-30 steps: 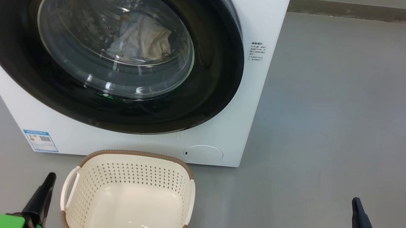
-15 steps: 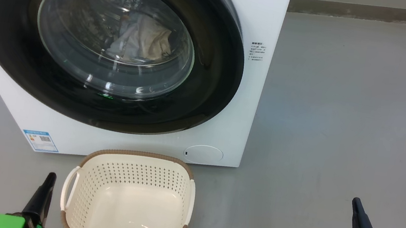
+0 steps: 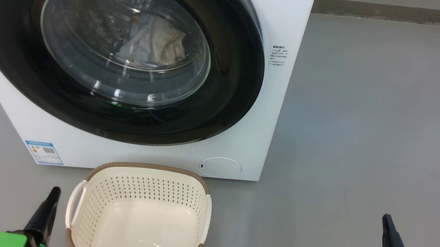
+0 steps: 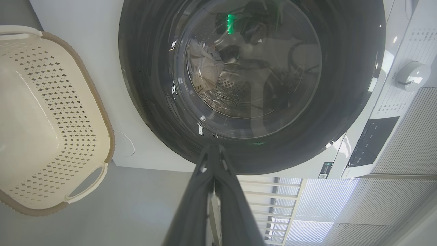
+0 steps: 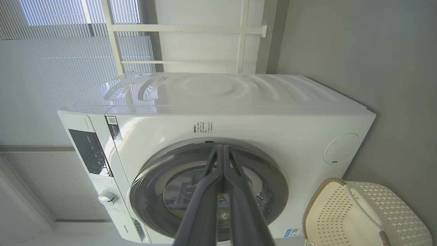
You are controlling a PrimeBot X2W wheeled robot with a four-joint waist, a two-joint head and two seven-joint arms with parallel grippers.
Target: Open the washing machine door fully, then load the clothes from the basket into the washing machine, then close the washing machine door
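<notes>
The white washing machine [image 3: 287, 20] stands ahead with its round black-rimmed door [image 3: 224, 98] closed flat against the front. Through the glass bowl I see the clothes [image 3: 155, 44], pale blue and cream, lying in the drum. The cream basket [image 3: 140, 216] sits on the floor just before the machine and holds nothing. My left gripper [image 3: 55, 190] is shut, low at the basket's left side. My right gripper [image 3: 385, 218] is shut too, well to the right over bare floor. In the left wrist view the door [image 4: 351, 102] and basket [image 4: 51, 112] show; in the right wrist view the machine [image 5: 239, 116] shows.
Grey floor [image 3: 377, 121] stretches wide to the right of the machine. A wall base [image 3: 410, 14] runs along the back. The machine's control panel and knob [image 4: 411, 75] show in the left wrist view; window blinds [image 5: 68, 51] stand behind the machine.
</notes>
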